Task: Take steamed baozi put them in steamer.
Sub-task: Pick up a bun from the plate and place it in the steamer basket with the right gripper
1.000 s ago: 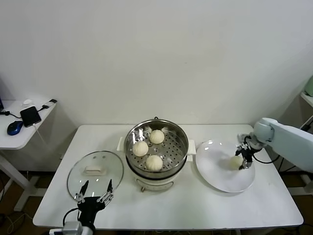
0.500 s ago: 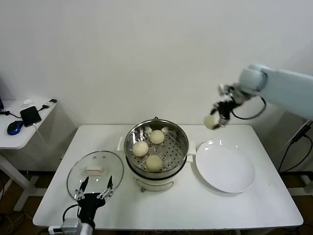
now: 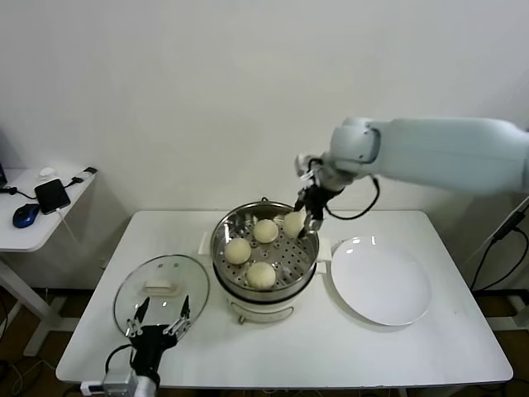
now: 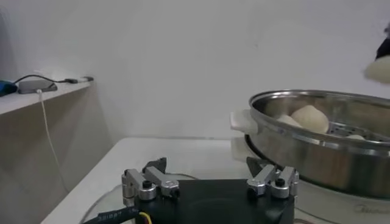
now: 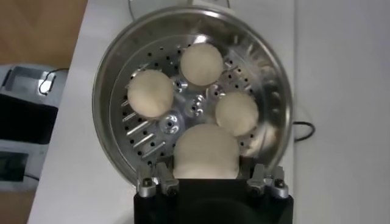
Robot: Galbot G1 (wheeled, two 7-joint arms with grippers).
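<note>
Right gripper (image 3: 302, 217) gripping baozi (image 3: 294, 223) above steamer (image 3: 264, 248), still moving

Pale blue-white arm (image 3: 438, 153), black pincer (image 3: 307, 217) with silver screwed knuckles, apparently black cable.

no readable text, labels or signs

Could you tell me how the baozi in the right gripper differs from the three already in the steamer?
The held baozi hangs in the right gripper above the steamer, near its right rim; the three baozi rest on the perforated tray. The held one is pinched between fingers; the three lie free and untouched. All four are round, smooth and cream-white, similar in size.
</note>
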